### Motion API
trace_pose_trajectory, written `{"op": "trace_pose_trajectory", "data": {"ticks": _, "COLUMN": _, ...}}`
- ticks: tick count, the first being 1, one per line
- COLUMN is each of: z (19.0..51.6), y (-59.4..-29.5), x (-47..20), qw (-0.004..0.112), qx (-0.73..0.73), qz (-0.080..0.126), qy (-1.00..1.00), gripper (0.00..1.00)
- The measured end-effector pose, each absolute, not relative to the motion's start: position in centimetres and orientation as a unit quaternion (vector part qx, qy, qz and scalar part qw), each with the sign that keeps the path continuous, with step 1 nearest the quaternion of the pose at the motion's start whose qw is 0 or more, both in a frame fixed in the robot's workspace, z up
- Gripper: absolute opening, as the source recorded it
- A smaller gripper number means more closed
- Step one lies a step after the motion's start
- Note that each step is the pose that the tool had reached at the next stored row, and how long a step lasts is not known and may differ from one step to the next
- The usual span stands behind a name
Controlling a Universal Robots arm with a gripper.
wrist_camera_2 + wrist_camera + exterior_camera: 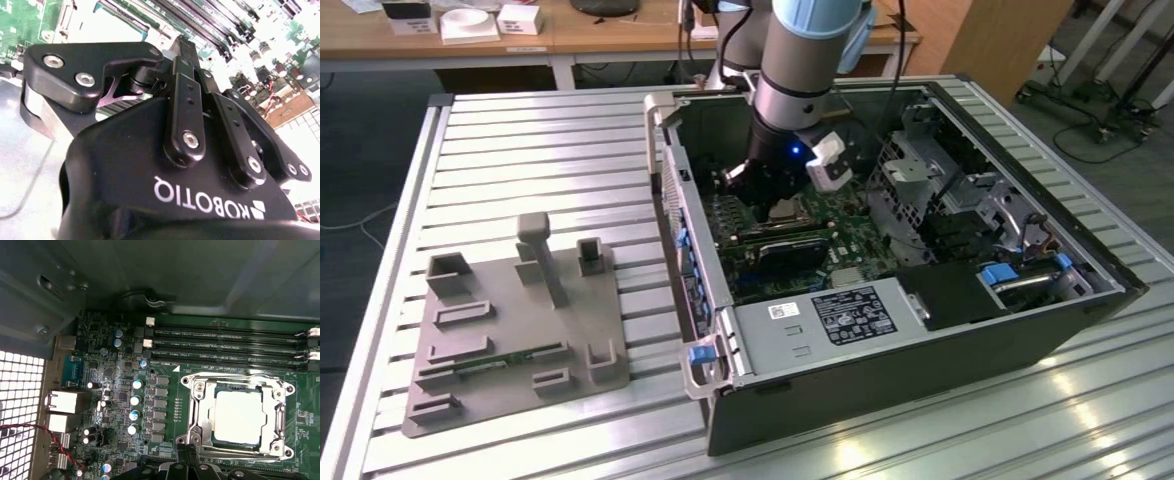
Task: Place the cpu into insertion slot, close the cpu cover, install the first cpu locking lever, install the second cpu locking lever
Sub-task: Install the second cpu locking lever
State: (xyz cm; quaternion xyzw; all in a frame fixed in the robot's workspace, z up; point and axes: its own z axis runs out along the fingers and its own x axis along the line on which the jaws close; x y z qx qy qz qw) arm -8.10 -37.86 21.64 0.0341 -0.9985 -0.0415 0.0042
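The cpu [238, 416] lay flat in the insertion slot [200, 412], silver top facing up out of the board, and it looked seated to me. Being square, it had no real long axis; its edges ran parallel to the long black memory slots [225, 344] just beside the socket. The cpu cover [235, 381] was down over it, its window framing the chip, so I judged the first two steps done. I could not make out either locking lever clearly enough to say whether one was latched; I took the levers as the work left.

Around the socket sat the green motherboard [165, 375], with a row of capacitors [135, 407] beside the socket.

My gripper [185, 452] hung low at the socket's near edge, dark fingertips close together there as far as I could see in the first wrist view; I judged them pressed together, with nothing held between them.

In the exterior view the arm [801, 60] reached down into the open computer case [894, 340], which lay on the slatted metal table [520, 150], with a grey fixture block [520, 320] well apart on the exterior view's left.
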Motion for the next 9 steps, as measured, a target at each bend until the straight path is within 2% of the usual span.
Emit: {"op": "trace_pose_trajectory", "data": {"ticks": 9, "z": 21.82, "y": -37.86, "x": -8.10, "qw": 0.004, "qx": 0.034, "qz": -0.041, "qy": -0.999, "gripper": 0.10}}
